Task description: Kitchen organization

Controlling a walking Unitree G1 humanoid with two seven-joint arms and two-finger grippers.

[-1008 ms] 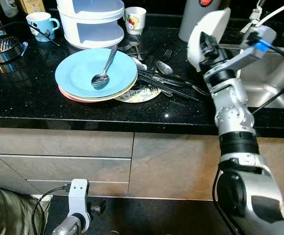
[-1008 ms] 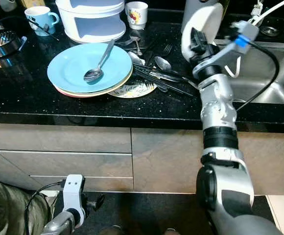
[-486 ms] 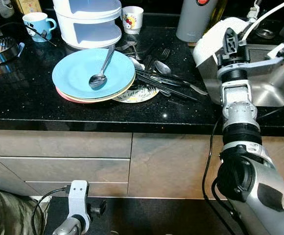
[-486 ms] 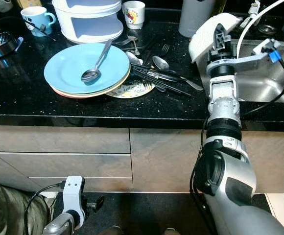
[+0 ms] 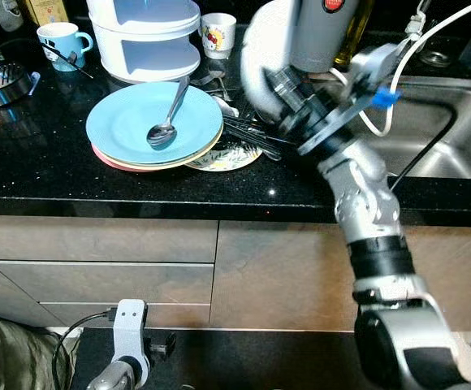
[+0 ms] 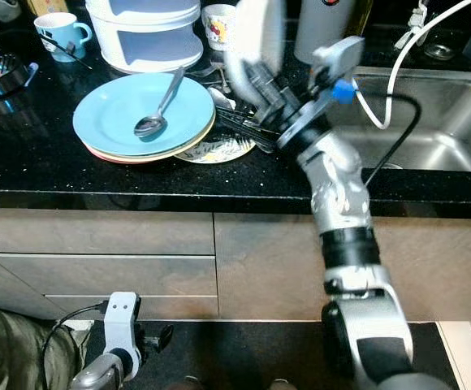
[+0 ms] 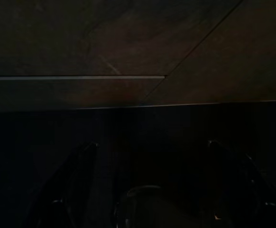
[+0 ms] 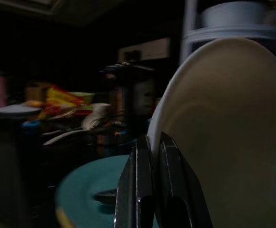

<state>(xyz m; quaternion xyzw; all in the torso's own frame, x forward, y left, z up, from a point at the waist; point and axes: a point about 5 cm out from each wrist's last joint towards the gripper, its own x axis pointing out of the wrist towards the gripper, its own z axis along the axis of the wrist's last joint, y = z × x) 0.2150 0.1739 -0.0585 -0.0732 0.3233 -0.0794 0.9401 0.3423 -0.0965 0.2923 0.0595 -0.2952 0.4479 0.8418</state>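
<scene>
I hold a white plate [image 5: 261, 50] on edge above the black countertop [image 5: 49, 166], my right gripper [image 8: 150, 156] clamped on its rim, fingers pinching either face. The stack of plates [image 5: 154, 126], blue one on top, lies at about nine o'clock from the gripper, near but apart, and that is the relation my next move seems to turn on: the held plate stands close to upright, its broad face turned toward the stack, so I judge it must tip flat before it can land there. A spoon [image 5: 169, 114] rests in the blue plate, its handle running toward one o'clock, and would sit under anything I set down. My right arm is the nearer by far. My left gripper [image 7: 147, 190] hangs down by the cabinet fronts [image 5: 97, 244], fingers spread and empty. Motion blurs the held plate, and my forearm hides part of the loose cutlery [image 5: 256, 134] beside the stack.
</scene>
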